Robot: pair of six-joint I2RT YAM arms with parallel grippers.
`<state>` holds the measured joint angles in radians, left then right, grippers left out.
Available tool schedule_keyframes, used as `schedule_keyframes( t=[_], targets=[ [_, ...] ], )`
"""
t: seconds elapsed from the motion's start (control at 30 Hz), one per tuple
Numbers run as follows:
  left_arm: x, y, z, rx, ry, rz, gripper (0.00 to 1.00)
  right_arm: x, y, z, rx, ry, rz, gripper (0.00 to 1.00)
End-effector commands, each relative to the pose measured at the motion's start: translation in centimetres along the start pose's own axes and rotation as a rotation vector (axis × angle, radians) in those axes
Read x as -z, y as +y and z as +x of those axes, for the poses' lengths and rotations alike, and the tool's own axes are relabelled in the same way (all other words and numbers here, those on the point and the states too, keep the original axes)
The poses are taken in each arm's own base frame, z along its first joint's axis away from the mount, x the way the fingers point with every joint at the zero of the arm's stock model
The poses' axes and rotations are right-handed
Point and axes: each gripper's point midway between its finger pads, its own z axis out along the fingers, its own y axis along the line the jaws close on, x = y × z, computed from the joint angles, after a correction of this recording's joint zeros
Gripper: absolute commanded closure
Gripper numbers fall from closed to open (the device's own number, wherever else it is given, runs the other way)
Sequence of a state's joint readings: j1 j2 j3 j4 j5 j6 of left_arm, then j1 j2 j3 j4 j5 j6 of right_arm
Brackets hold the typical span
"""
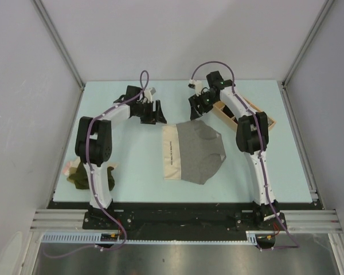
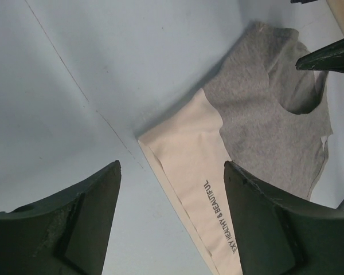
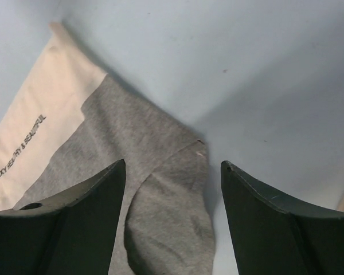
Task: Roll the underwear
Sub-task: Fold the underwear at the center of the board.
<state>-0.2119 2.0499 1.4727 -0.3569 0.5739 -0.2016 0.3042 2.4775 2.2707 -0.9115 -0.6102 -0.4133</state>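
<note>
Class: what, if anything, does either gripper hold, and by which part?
Nothing is held. The left gripper and right gripper are open, empty, near the grey underwear.

Left arm (image 1: 96, 143): rises from its mount, elbow bent, forearm reaching forward and inward; left gripper (image 1: 155, 113) points downward, jaws parted wide, nothing between them. Right arm (image 1: 253, 133): mirrored pose, elbow raised, forearm angled inward; right gripper (image 1: 198, 107) likewise turned downward, jaws well apart, nothing held.

Pale blue tabletop (image 1: 135, 172) boxed by plain grey walls (image 1: 17, 86) and aluminium rails (image 1: 57, 218).
</note>
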Motion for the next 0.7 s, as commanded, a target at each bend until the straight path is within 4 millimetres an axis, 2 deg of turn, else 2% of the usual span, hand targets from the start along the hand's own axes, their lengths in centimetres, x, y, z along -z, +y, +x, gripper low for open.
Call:
schedule_keyframes(
  t=[0.0,0.27,0.37,0.47,0.67],
  targets=[
    [-1.1,0.2,-0.9,-0.019,0.030,-0.035,0.24,-0.3,-1.9,-0.2,-0.042,-0.002,0.058,0.29],
    [-2.8,-0.6,1.1,-0.036,0.116,0.017,0.34,-1.7,-1.6,1.1,-0.083,0.032,0.015,0.31],
    [-3.1,-1.0,1.2,-0.047,0.133,0.035,0.37,-2.1,-0.9,1.8,-0.102,0.048,-0.024,0.35],
    [-3.4,-1.1,1.5,-0.048,0.149,0.036,0.40,-2.5,-0.2,2.5,-0.116,0.073,-0.055,0.46],
    [-3.7,-0.9,1.2,-0.045,0.142,0.029,0.43,-3.0,0.0,3.3,-0.123,0.094,-0.060,0.53]
  ],
)
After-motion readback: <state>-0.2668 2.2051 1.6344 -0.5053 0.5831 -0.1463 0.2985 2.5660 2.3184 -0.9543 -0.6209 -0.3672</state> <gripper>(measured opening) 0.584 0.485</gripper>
